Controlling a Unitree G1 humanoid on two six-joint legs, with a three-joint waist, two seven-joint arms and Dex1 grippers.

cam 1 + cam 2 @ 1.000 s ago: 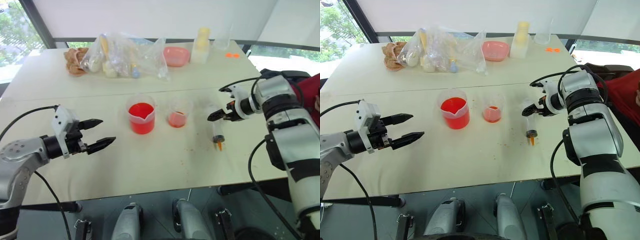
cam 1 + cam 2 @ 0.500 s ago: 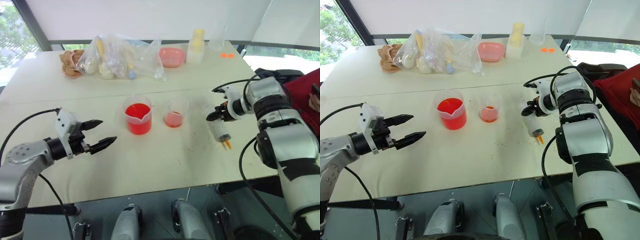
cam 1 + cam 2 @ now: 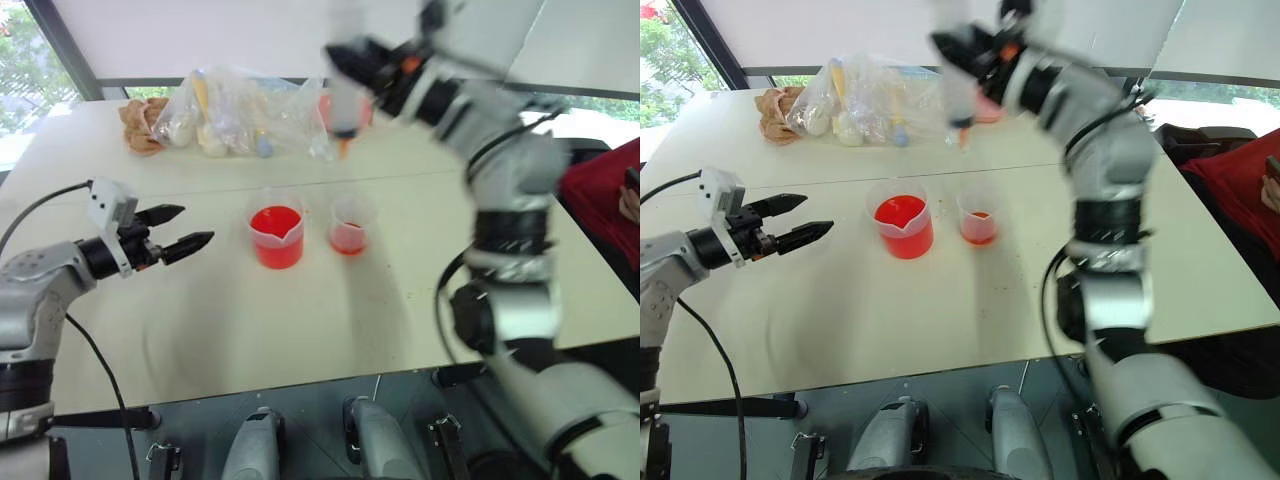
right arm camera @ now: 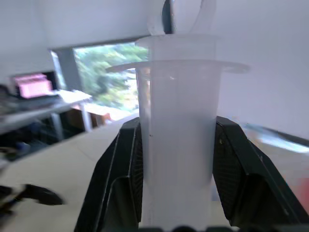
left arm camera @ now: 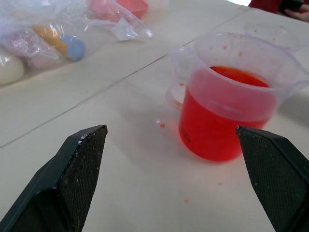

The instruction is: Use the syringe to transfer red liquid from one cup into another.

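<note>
A: Right gripper [image 3: 352,68] has swung up off the table and across since a second ago, taking the syringe [image 3: 345,105] with it. The syringe was down by the table's right side then, nozzle low.

B: Grip now?

A: Fingers [image 4: 120,179] clamped on the clear barrel from both sides, just under the flange. Syringe hangs nozzle-down, orange tip lowest. Barrel looks empty in the right wrist view, so I'd judge nothing is drawn yet.

B: Why that hold?

A: Barrel grip keeps the nozzle pointing down for dipping, and the plunger end stays free above the fingers.

B: What's under it?

A: Below and nearer the robot than the tip: the small cup [image 3: 349,224], pale red. Just beside that, toward the left arm, the spouted beaker [image 3: 277,232] with the red liquid [image 3: 277,224], much fuller. Beaker is likely the source; the tip has to come toward the robot and go down.

B: Left gripper?

A: Left gripper [image 3: 186,228] spread wide, holding nothing, hovering low over the table. Beaker sits ahead of its fingers [image 5: 79,166], apart, off to the right. My guess is it's moving clear of the beaker.

B: Clutter?

A: Plastic bag [image 3: 240,110] of bits behind the syringe, far side.
</note>
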